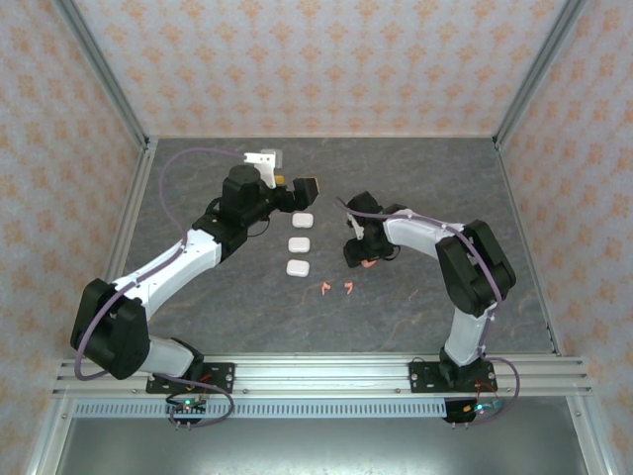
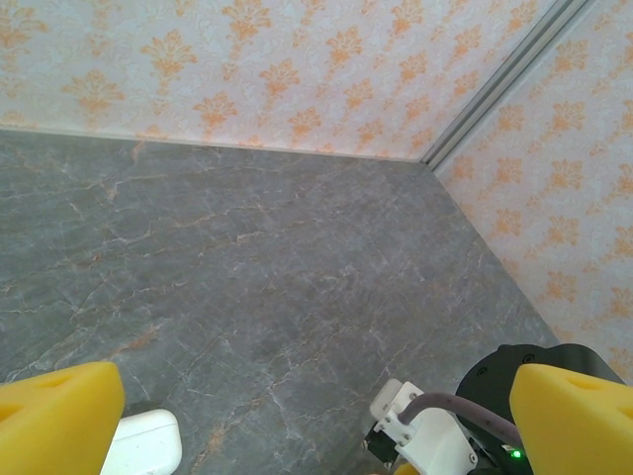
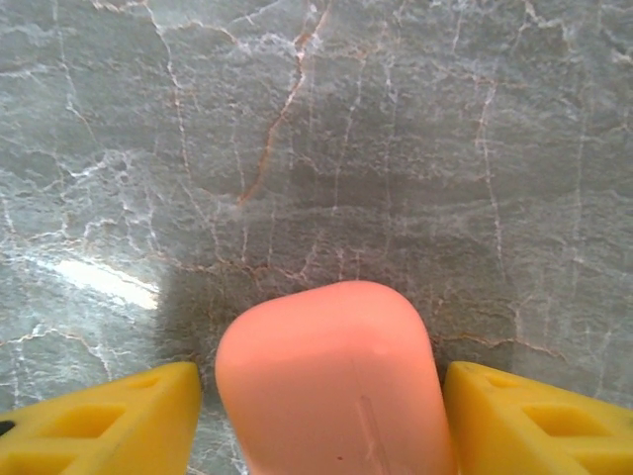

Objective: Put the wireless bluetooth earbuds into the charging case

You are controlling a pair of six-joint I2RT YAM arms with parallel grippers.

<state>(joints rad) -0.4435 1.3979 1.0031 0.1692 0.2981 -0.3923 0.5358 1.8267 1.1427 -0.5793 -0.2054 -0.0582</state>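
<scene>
Two salmon-pink earbuds [image 1: 325, 287] [image 1: 349, 287] lie loose on the grey table, just in front of my right gripper [image 1: 361, 252]. That gripper is down over a salmon-pink charging case [image 3: 336, 381] [image 1: 368, 263] that rests closed on the table. Its yellow fingers [image 3: 109, 421] stand on either side of the case, with a slim gap visible on the left, so it is open. My left gripper [image 1: 297, 188] [image 2: 316, 435] hovers wide open and holds nothing, above the far end of a column of three closed white cases [image 1: 303, 220] [image 1: 299, 243] [image 1: 296, 267]. White earbuds are out of view.
The nearest white case [image 2: 143, 445] peeks in beside my left gripper's left finger, and the right arm's wrist [image 2: 435, 435] sits close on the other side. Patterned walls [image 1: 316, 69] and metal posts [image 1: 104, 74] enclose the table. A rail [image 1: 316, 376] runs along the near edge.
</scene>
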